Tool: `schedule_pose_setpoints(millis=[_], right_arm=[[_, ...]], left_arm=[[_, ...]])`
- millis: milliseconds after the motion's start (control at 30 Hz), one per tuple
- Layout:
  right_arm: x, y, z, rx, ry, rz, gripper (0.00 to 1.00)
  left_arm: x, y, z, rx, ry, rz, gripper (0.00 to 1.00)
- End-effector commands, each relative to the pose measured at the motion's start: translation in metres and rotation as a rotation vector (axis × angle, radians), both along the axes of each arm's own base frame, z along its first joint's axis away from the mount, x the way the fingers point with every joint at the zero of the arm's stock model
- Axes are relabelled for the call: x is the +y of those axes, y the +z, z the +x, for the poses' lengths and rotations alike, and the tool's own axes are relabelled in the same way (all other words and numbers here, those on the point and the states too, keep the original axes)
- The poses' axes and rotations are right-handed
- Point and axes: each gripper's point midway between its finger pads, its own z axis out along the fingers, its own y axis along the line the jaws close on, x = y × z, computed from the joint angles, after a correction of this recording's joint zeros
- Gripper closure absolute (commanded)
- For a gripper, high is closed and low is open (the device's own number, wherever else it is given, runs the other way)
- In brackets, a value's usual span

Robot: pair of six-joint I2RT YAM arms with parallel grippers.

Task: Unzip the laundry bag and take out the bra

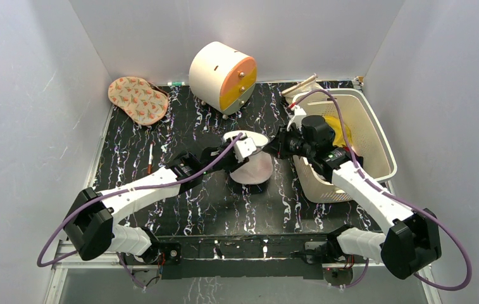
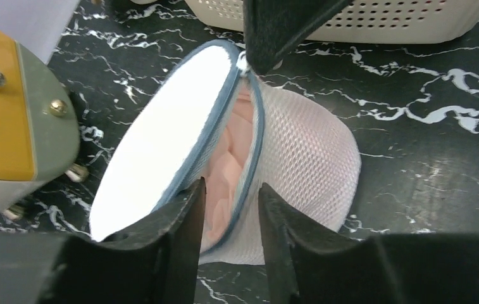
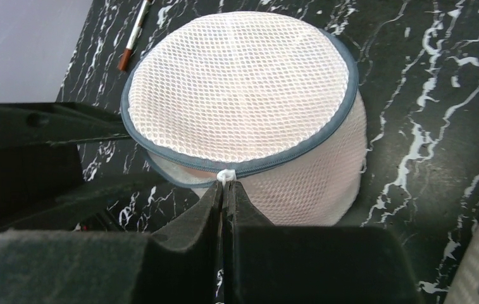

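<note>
Table [image 1: 180, 209]: cabinet [image 1: 223, 76] at the far edge, basket [image 1: 376, 136] along the right edge, bag [image 1: 252, 166] mid-table between them, just off the basket's left wall. The bag isn't lying flat. It stands tilted with the zip seam up, and my read is that it stays that way only because the right gripper [image 3: 225, 190] pins it from the basket side. The zip is open along the near part of the rim, so the two faces gape like a clam. The bra [image 2: 227, 171] is inside, pink folds showing in the gap, none of it out yet. Right gripper fingers are fully closed on the pull [image 3: 225, 176] at the top of the seam, probably anchoring the bag so the other arm has something to work against. The left gripper [image 2: 231, 209] comes in from the left with its fingers part open, straddling the low end of the gap, one finger [image 2: 183, 218] by the lifted face and the other over the mesh half. Nothing looks clamped, and I can't tell if the tips touch fabric. It looks lined up to go for the bra. Views: only the left wrist sees into the gap and the bra. The right wrist sees just the quilted face, grey rim and pinched pull, and the bag reads as nearly shut from there. It also catches the pen [image 3: 132, 38] towards the left edge. The top view gives the layout, but the arms mask the opening.
</note>
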Motion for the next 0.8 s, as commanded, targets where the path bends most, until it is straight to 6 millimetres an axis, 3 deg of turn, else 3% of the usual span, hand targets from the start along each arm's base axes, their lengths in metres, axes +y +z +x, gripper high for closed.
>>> schedule_pose_setpoints(millis=[0,167,333,533,767], right_arm=[[0.024,0.03,-0.004,-0.084,0.08,0.079,1.0],[0.035,0.032,-0.008,-0.081,0.106,0.103,1.0],[0.044,0.034,-0.013,-0.07,0.126,0.114,1.0],[0.05,0.039,-0.016,-0.084,0.132,0.121,1.0],[0.056,0.038,-0.02,-0.078,0.154,0.127,1.0]], left_arm=[[-0.009,0.031,-0.012,-0.013,-0.058,-0.057,0.61],[-0.01,0.042,-0.019,-0.032,-0.076,-0.077,0.48],[-0.01,0.049,-0.024,-0.055,-0.082,-0.099,0.46],[-0.021,0.031,-0.029,0.023,-0.125,-0.061,0.61],[-0.023,0.022,-0.024,0.039,-0.103,-0.043,0.72]])
